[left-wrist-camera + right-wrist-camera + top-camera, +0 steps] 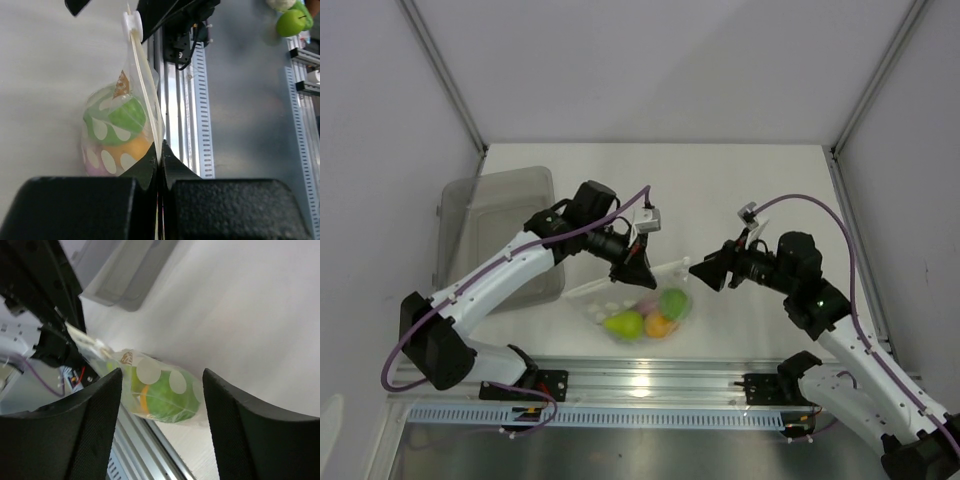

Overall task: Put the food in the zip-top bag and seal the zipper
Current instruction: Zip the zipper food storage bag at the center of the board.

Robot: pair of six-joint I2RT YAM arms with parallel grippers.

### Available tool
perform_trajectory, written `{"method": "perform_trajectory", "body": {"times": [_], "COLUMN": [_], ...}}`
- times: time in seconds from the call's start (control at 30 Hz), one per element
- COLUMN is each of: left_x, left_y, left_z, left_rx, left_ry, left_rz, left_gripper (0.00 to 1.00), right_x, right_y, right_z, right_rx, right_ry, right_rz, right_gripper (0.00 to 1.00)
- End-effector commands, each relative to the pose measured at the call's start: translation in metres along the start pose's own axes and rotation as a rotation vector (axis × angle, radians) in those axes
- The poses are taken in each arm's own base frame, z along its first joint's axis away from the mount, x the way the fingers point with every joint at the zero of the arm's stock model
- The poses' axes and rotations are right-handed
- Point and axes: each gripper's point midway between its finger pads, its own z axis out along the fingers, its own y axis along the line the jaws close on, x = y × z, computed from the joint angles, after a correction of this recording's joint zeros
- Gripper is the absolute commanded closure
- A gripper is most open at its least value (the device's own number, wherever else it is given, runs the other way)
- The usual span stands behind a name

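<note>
Aluminium rail (650, 383) runs along the near edge of the table (750, 190). Just beyond it, about midway along that edge, lies the zip-top bag (638, 312), clear plastic printed with white dots. The food shows through it. The yellow-green pear (625, 324) is nearest, on the side toward the left edge. The orange-yellow round fruit (660, 325) touches it on the side toward the right edge, and the round green fruit (673, 302) sits just behind the two. Above the fruit, the zipper (145, 95) stands up as a pale strip. The left hand (638, 268) is clamped on it, fingers pressed together with the strip pinched between them. From that grip the strip runs on to a small white tab (132, 22) at its end. The right hand (698, 270) waits at that end, its fingers (95, 425) spread wide with nothing between them; the filled bag shows in the gap farther off. Whether the zipper is pressed closed along its length cannot be told. Farthest back, along the left edge toward the far-left corner, stands a translucent grey bin (495, 225), its near-right corner right beside the bag's left end.
</note>
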Motion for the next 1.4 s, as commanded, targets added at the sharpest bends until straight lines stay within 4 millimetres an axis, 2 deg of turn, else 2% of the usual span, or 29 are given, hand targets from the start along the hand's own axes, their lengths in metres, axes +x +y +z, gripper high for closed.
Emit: {"method": "perform_trajectory", "body": {"times": [0.0,0.07,0.1,0.23,0.47,0.6,0.63,0.67,0.7,0.77,0.8,0.93,1.0,1.03,1.07,1.1,1.13,1.23,1.37], "left_x": [-0.022,-0.022,-0.021,-0.020,-0.019,-0.019,-0.020,-0.021,-0.020,-0.021,-0.019,-0.014,-0.010,-0.015,-0.013,-0.017,-0.014,-0.021,-0.035], "left_y": [-0.027,-0.029,-0.028,-0.025,-0.028,-0.034,-0.036,-0.037,-0.037,-0.038,-0.038,-0.029,-0.016,-0.009,-0.003,0.007,0.011,0.020,0.022], "left_z": [-0.012,-0.012,-0.011,-0.009,-0.009,-0.009,-0.009,-0.010,-0.010,-0.010,-0.009,-0.005,-0.004,-0.004,-0.004,-0.006,-0.005,-0.010,-0.022], "left_rx": [0.159,0.177,0.181,0.185,0.216,0.249,0.259,0.263,0.266,0.282,0.285,0.247,0.154,0.108,0.069,-0.010,-0.043,-0.147,-0.240], "left_ry": [-0.077,-0.066,-0.059,-0.054,-0.064,-0.075,-0.080,-0.083,-0.084,-0.085,-0.082,-0.063,-0.048,-0.063,-0.063,-0.081,-0.087,-0.151,-0.220], "left_rz": [0.063,0.053,0.047,0.032,0.031,0.037,0.046,0.045,0.044,0.038,0.033,0.007,0.001,-0.003,-0.008,0.000,-0.004,0.033,0.089], "left_gripper": [0.99,0.99,0.99,0.99,0.99,0.99,0.99,0.99,0.99,0.99,0.99,0.99,0.94,0.88,0.74,0.68,0.56,0.42,0.37], "right_x": [0.006,0.009,0.010,0.010,0.015,0.021,0.022,0.021,0.020,0.017,0.016,0.010,0.010,0.011,0.013,0.019,0.020,0.027,0.031], "right_y": [0.033,0.039,0.046,0.053,0.059,0.061,0.062,0.065,0.065,0.068,0.069,0.068,0.065,0.064,0.062,0.058,0.057,0.052,0.050], "right_z": [0.001,0.003,0.002,-0.001,-0.005,0.002,0.003,0.003,0.004,0.004,0.005,0.008,0.009,0.011,0.012,0.015,0.015,0.015,0.013], "right_rx": [-0.244,-0.296,-0.341,-0.376,-0.420,-0.461,-0.471,-0.483,-0.484,-0.497,-0.495,-0.470,-0.444,-0.421,-0.405,-0.361,-0.346,-0.307,-0.289], "right_ry": [0.016,0.019,0.015,-0.005,-0.015,0.014,0.018,0.014,0.012,-0.006,-0.015,-0.044,-0.049,-0.049,-0.047,-0.029,-0.025,-0.013,-0.003], "right_rz": [-0.093,-0.097,-0.116,-0.137,-0.139,-0.120,-0.117,-0.123,-0.121,-0.125,-0.124,-0.100,-0.078,-0.066,-0.056,-0.036,-0.038,-0.032,-0.012], "right_gripper": [0.35,0.39,0.40,0.41,0.51,0.59,0.62,0.72,0.76,0.96,1.00,1.00,1.00,1.00,1.00,1.00,1.00,1.00,1.00]}}
